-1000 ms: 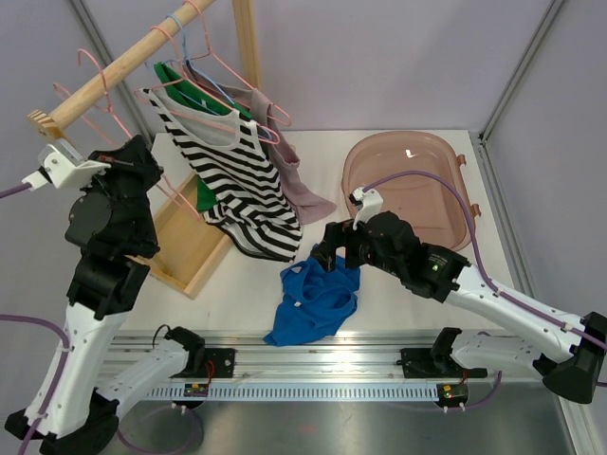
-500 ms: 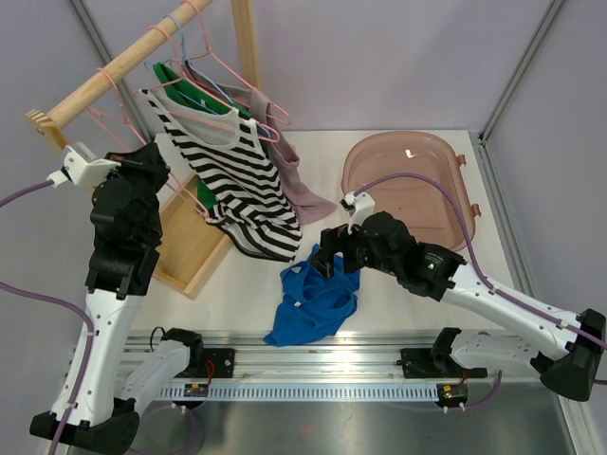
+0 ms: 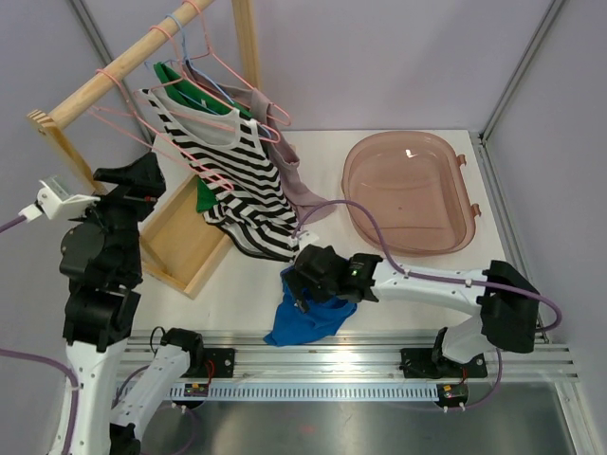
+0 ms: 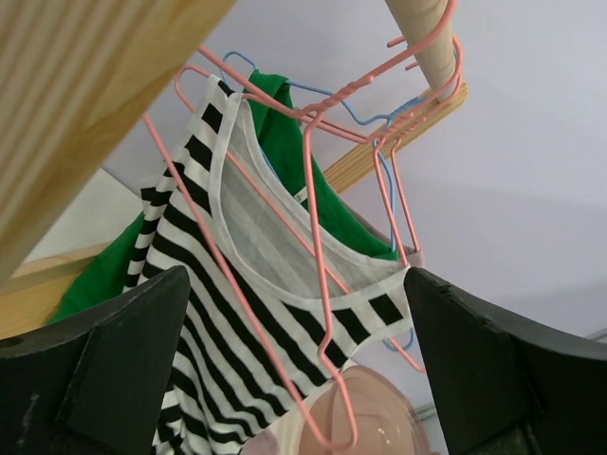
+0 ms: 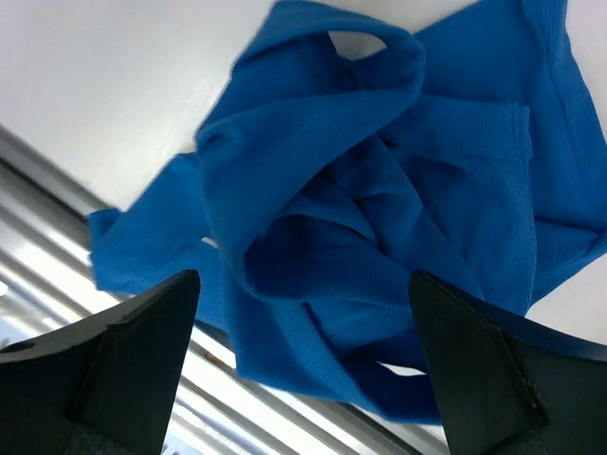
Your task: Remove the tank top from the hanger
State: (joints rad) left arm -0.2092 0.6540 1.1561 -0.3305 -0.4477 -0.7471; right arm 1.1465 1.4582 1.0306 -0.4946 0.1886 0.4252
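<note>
Logging shift: right gripper (image 3: 305,284) swung from 3 o'clock side of blue top (image 3: 318,313) to directly over it, approx 6 o'clock on tabletop (image 3: 237,284). Jaws apart, cloth loose between them, nothing clamped. Left gripper (image 3: 140,178) drew back at 9 o'clock, jaws apart, facing striped tank top (image 3: 237,190). That top hangs on pink hanger (image 4: 316,237) from wooden rail (image 3: 114,66), 11 o'clock. Judgement: blue top off & down; striped one not yet started, left arm prob. lining up.
</note>
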